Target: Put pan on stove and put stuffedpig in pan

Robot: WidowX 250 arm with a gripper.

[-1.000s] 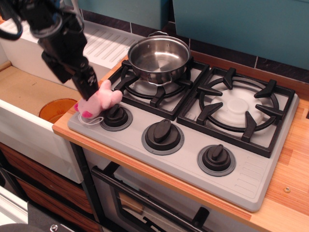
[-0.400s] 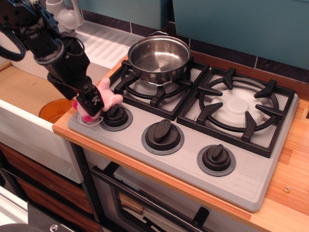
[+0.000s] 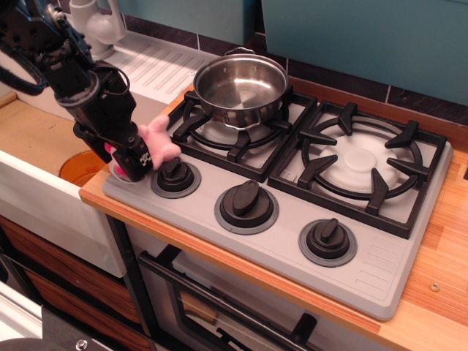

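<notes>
The pan [image 3: 240, 86] stands upright and empty on the left rear burner of the grey stove [image 3: 380, 256]. The stuffedpig [image 3: 159, 142] lies on the stove's front left corner, just left of the left knob [image 3: 175, 175]. My gripper [image 3: 133, 159] is down on the pig's left half. Its black near finger covers that part, and a bit of pink shows on either side of it. The far finger is hidden, so I cannot tell whether the jaws are pressing on the pig.
The right burner [image 3: 362, 159] is bare. Two more knobs [image 3: 246, 205] sit along the stove's front. A sink with an orange disc [image 3: 77, 164] lies to the left. A white faucet [image 3: 91, 22] and ribbed drainboard [image 3: 157, 66] stand behind.
My gripper has come down and a little left onto the pig. The pig has shifted slightly and a bit of its white string still shows. The pan has not moved.
</notes>
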